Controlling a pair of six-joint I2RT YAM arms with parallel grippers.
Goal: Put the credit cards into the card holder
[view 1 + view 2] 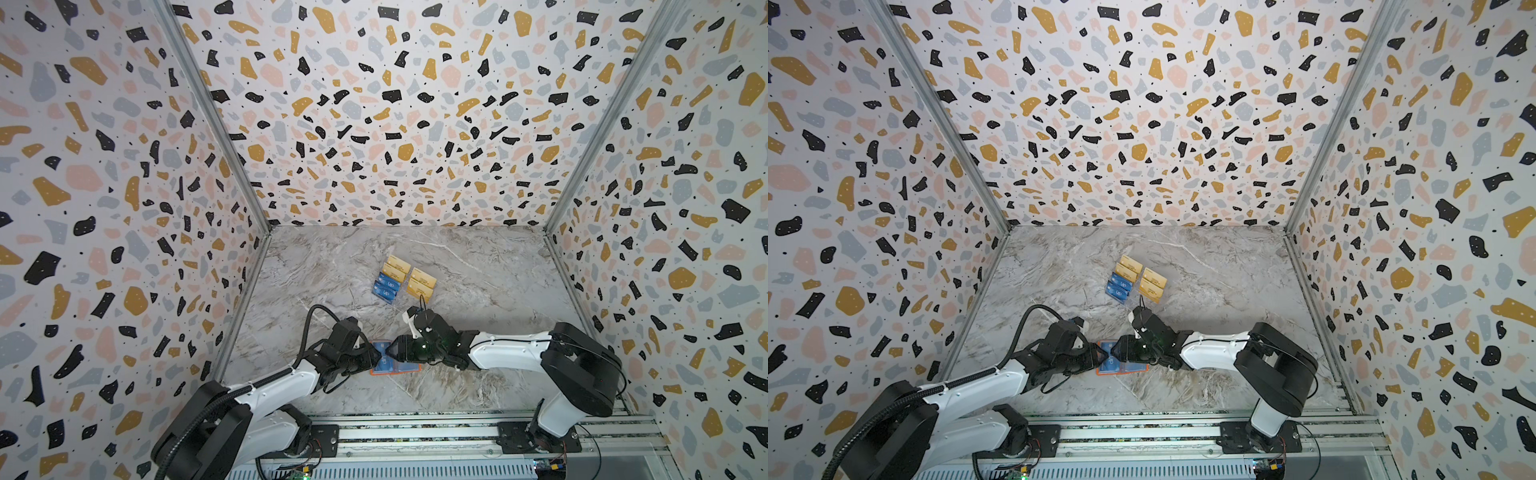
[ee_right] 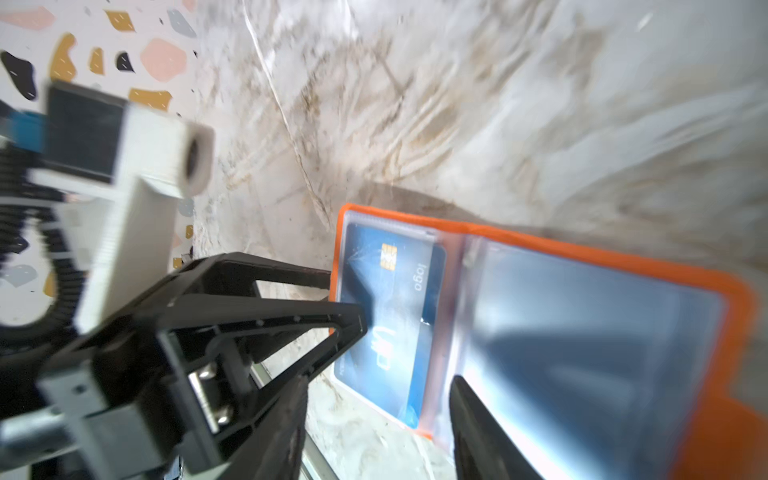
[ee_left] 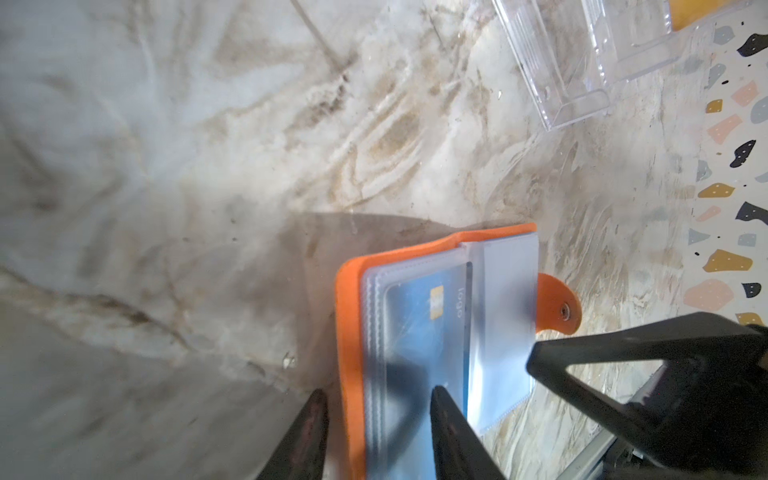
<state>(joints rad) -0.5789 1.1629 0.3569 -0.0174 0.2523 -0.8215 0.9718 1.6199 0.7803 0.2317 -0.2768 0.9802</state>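
Left gripper [image 3: 377, 395] at card holder [image 3: 347, 332] containing card [image 3: 419, 332].

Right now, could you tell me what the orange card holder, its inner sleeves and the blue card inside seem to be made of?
Card holder: matte orange cover, probably faux leather; soft rounded edges, metal snap. Sleeves: clear flexible plastic, glossy with glare. Blue card: stiff glossy plastic, apparently; printed, gold chip.

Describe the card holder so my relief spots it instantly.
On the marble tabletop, look near the front, where the left gripper and right gripper meet. The card holder lies open, a blue card in its sleeve; its bright orange rim distinguishes it from the clear acrylic rack behind.
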